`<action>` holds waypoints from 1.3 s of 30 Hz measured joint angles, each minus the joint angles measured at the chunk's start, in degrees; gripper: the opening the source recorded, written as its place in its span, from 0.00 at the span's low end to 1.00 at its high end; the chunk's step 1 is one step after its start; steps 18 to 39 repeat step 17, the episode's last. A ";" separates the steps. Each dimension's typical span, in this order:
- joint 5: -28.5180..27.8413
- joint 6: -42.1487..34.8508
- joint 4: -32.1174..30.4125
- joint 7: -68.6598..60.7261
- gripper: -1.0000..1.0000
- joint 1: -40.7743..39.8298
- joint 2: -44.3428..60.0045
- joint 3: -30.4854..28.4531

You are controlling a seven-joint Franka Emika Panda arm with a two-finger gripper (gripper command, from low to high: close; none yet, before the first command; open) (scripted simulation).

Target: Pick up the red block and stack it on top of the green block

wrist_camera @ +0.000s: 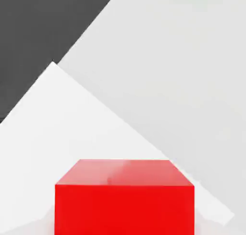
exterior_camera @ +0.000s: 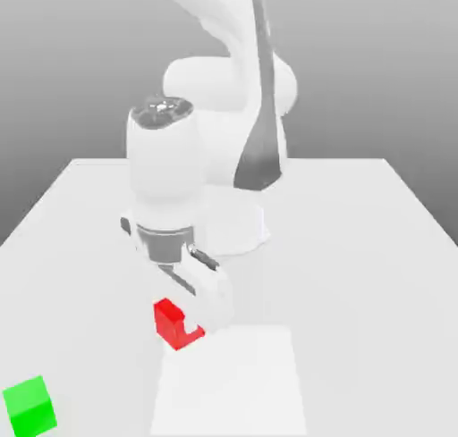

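The red block [exterior_camera: 168,323] is held above the white table [exterior_camera: 376,274] in front of the arm's base. My gripper [exterior_camera: 185,322] is lowered straight over it and shut on it, and one white finger [exterior_camera: 211,298] covers the cube's side toward the exterior view's right. In the hand view the red block [wrist_camera: 125,200] is very close, with its top face and one side showing. The green block [exterior_camera: 29,407] sits alone near the table's front corner at the exterior view's left, well apart from the red one.
The arm's white base [exterior_camera: 241,225] stands behind the gripper. A brighter white rectangular patch [exterior_camera: 237,386] lies on the table just beside the red block. In the hand view dark floor [wrist_camera: 38,27] shows beyond the table's edge.
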 joint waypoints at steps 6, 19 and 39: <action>0.32 -6.18 12.38 9.40 0.00 -3.10 6.30 -4.18; 1.98 -2.63 20.74 14.55 1.00 -5.92 18.51 -6.52; 1.98 -2.63 20.74 14.55 1.00 -5.92 18.51 -6.52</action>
